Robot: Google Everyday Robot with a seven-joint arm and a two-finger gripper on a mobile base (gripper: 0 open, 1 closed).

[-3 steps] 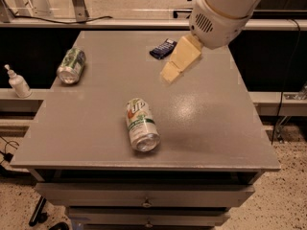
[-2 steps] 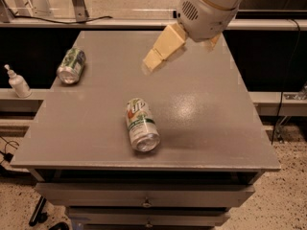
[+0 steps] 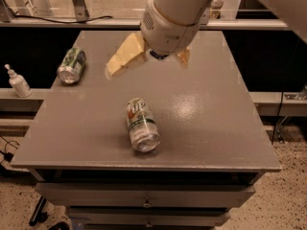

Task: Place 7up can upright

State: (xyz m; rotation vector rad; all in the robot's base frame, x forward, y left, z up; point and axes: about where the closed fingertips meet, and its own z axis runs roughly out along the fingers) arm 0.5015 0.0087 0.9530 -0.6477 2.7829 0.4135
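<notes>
7up can (image 3: pixel 141 124) laid on its side near front edge of table (image 3: pixel 216 104), gripper (image 3: pixel 147 67) held above, behind it, fingers (image 3: pixel 124 61) spread apart, green can (image 3: pixel 72 65) at left edge, open tabletop to the right

7up can (image 3: pixel 141 124) on its side on the table (image 3: pixel 216 128), front centre, one end toward the front edge. Second can (image 3: pixel 72 65) on its side at the left rear edge, well apart. Gripper (image 3: pixel 146 68) above the table behind the 7up can, fingers spread. Bottle (image 3: pixel 18 82) on a ledge left of the table.
</notes>
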